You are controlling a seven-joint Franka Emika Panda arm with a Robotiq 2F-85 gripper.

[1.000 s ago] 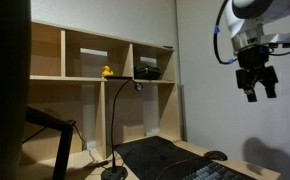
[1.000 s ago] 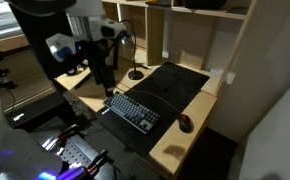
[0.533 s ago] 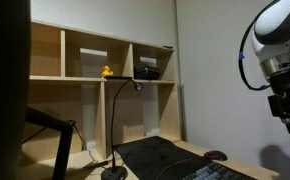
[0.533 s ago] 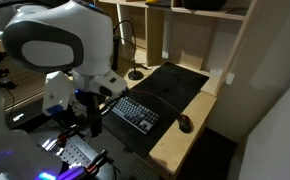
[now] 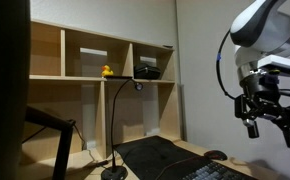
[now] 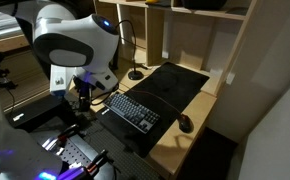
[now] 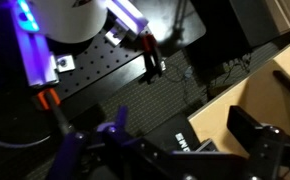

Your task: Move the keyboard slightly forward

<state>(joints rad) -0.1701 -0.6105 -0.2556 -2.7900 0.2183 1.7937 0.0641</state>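
Noted gripper (image 6: pixel 82 96) spread wide and empty, hanging above and off one short end of keyboard (image 6: pixel 135 110), flat at desk (image 6: pixel 175 146) front edge on mat (image 6: pixel 175 85), long axis running away from fingers toward mouse (image 6: pixel 186 123).

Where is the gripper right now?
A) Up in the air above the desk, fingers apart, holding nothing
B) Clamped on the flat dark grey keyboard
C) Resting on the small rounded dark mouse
A: in an exterior view the gripper hangs in the air above the flat dark grey keyboard, its fingers spread with nothing between them.
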